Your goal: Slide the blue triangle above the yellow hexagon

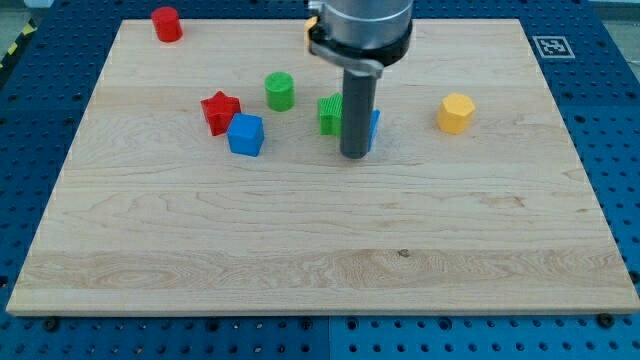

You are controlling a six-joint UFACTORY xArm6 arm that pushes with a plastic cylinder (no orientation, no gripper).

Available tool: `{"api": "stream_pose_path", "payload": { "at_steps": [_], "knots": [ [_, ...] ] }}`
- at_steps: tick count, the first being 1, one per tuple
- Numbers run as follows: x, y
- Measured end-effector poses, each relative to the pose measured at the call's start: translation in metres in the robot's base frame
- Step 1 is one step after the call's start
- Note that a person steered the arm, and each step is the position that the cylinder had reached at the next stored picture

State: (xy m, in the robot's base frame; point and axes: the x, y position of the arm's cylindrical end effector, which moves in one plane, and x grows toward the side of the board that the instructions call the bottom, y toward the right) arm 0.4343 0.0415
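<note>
My tip (353,155) rests on the wooden board (320,260), in the upper middle of the view. I carry no gripper: the arm ends in a straight dark rod, so there is nothing to release, clench or grasp with.

The blue triangle (374,128) sits directly behind the rod. Only a narrow blue sliver shows at the rod's right edge, so its shape cannot be confirmed from this view. The tip appears to be touching it or just beside it; which one cannot be determined.

A green block (329,114) stands just on the left side of the rod, partly covered by it. Its surface looks ribbed, but its outline cannot be made out.

The yellow hexagon (455,113) lies toward the view's right of my tip, apart from the blue triangle and at roughly the same height in the view.

Positions of the other blocks:
- Green cylinder (280,91): up and to the left of the tip, upright.
- Red star (220,110): further left, touching or nearly touching the blue cube.
- Blue cube (245,134): just below and right of the red star.
- Red cylinder (166,23): near the board's top left corner, well apart from all other blocks.

The board lies on a blue perforated table (620,150).
</note>
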Motion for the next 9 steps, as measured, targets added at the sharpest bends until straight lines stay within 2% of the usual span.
{"api": "stream_pose_path", "payload": {
  "at_steps": [6,8,9],
  "knots": [
    [-0.126,0.033],
    [-0.134,0.071],
    [-0.119,0.095]
  ]
}}
